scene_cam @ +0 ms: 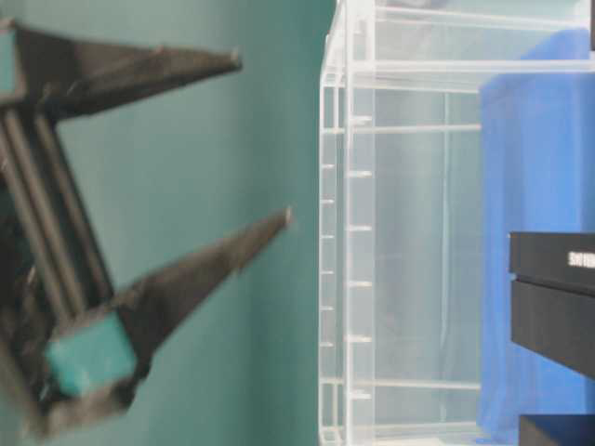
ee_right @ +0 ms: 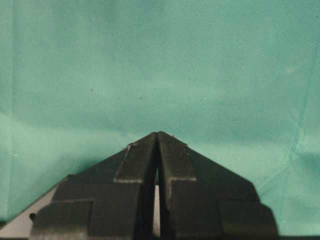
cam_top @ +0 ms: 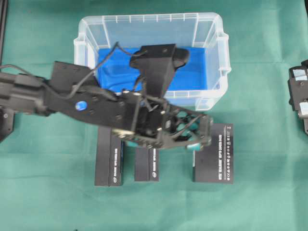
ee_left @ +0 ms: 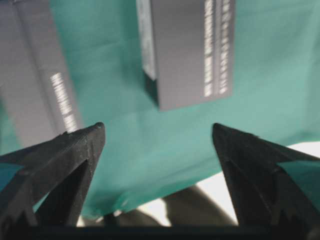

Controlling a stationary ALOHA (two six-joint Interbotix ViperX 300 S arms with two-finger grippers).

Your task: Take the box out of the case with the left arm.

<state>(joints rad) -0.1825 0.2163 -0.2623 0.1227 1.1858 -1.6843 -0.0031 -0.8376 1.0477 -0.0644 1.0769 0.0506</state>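
Our left pincer (cam_top: 192,132), black lattice with teal pads, stands wide and holds nothing, hanging over the green-covered desk (cam_top: 48,192) just in front of the clear plastic case (cam_top: 222,53) with the blue sheet. Three flat black boxes lie on the cloth outside the case; the middle black box (cam_top: 146,163) and the right one (cam_top: 213,153) are near our fingers. Inside the case we can see no box, though the arm hides part of it. We judge we should look there first. Our right pincer (ee_right: 157,135) is closed and empty.
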